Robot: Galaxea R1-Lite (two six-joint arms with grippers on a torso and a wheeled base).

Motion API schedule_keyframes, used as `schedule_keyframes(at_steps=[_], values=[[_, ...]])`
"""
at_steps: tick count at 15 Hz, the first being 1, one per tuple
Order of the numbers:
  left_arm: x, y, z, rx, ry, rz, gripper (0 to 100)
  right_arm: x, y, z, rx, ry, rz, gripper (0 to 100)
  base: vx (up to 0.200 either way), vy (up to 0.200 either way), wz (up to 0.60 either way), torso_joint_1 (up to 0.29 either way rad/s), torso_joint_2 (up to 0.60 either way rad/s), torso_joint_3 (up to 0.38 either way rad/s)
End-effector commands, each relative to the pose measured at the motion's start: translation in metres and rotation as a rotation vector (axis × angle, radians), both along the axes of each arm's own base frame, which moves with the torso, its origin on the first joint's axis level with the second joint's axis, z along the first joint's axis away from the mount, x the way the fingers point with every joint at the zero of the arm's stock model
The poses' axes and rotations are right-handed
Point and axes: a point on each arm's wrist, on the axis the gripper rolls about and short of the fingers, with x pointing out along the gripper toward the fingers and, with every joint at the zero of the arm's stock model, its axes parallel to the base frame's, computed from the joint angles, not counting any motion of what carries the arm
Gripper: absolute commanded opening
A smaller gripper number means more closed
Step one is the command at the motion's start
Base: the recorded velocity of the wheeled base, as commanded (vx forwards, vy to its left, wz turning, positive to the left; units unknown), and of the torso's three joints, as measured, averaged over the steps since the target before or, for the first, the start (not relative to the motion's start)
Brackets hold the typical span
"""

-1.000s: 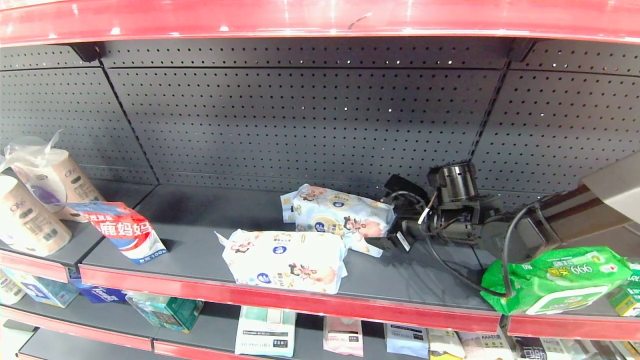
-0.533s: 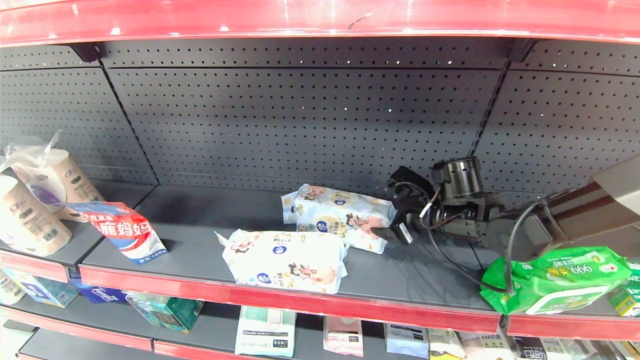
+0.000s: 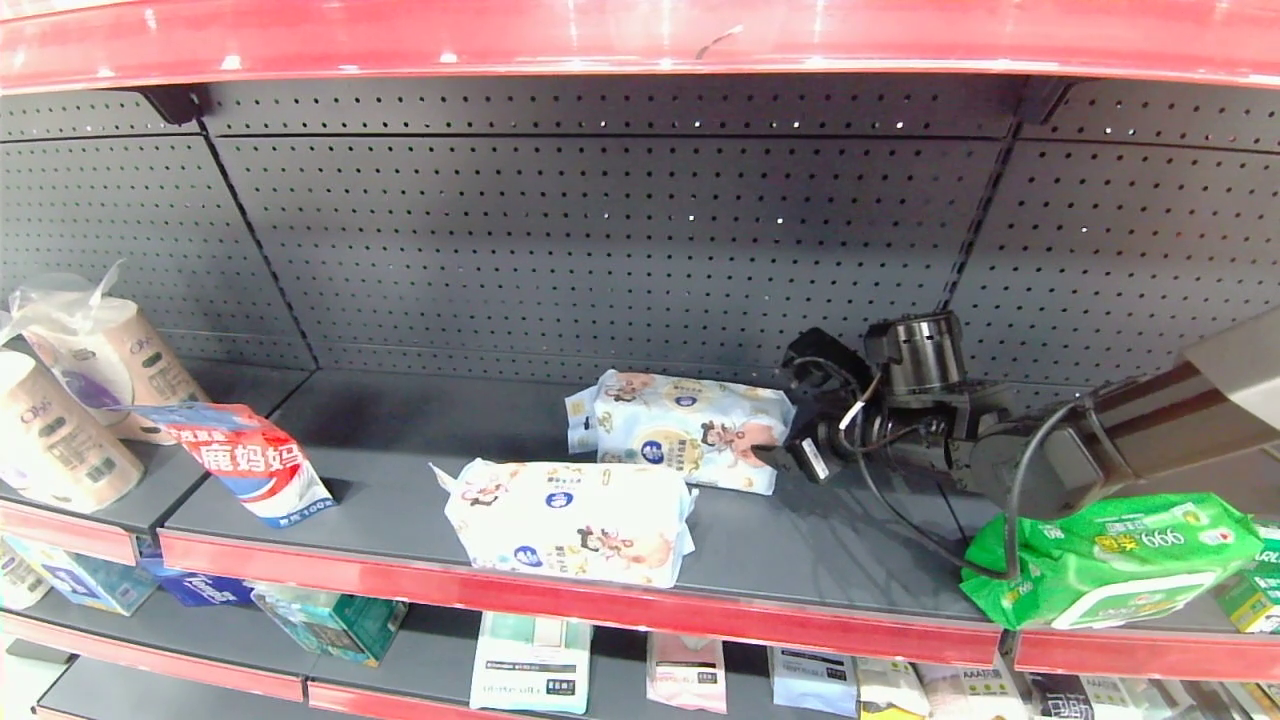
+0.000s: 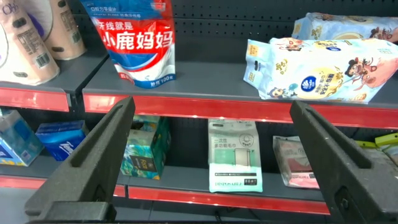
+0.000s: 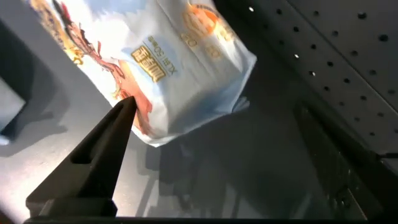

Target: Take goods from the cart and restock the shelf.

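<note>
At the far left of the shelf stood tan paper rolls in clear wrap, and just right of them a red and blue bag stood upright near the front edge. The left gripper hung out in front of the shelf, its fingers spread wide with nothing between them. It faced the red front rail between the bag and the near pack, with a white packet on the lower shelf straight ahead of it. Right of the bag, past a bare stretch of shelf, the near pack of wipes lay flat at the front edge. The far pack, of the same printed kind, lay flat behind it and a little to the right, closer to the pegboard. The two packs overlapped in the head view, and whether they touched could not be told. The right gripper sat low over the shelf at the far pack's right end, pointing left at it. Its fingers stood wide apart and held nothing. In the right wrist view one fingertip lay against the pack's edge, though real contact could not be confirmed, and the other finger stood well clear on the pegboard side, so the pack lay mostly outside the gap. At the far right, a green pack rested at the shelf's front edge under the right arm.
</note>
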Motion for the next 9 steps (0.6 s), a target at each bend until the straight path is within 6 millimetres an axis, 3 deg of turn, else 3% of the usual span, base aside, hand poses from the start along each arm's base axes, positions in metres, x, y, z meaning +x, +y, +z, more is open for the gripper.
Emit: schedule_keyframes(at_steps=[1, 7, 9], values=[[0.0, 0.0, 0.0, 0.0, 0.001, 0.0, 100, 0.002, 0.0, 0.0, 0.001, -0.002, -0.008, 100, 0.0, 0.0, 0.0, 0.0, 0.0, 0.0], [0.0, 0.0, 0.0, 0.0, 0.001, 0.0, 100, -0.005, -0.003, -0.001, -0.005, 0.013, -0.04, 100, 0.0, 0.0, 0.0, 0.0, 0.0, 0.0], [0.0, 0.0, 0.0, 0.0, 0.001, 0.0, 100, -0.016, -0.016, 0.004, 0.007, 0.025, -0.035, 100, 0.0, 0.0, 0.0, 0.0, 0.0, 0.0]])
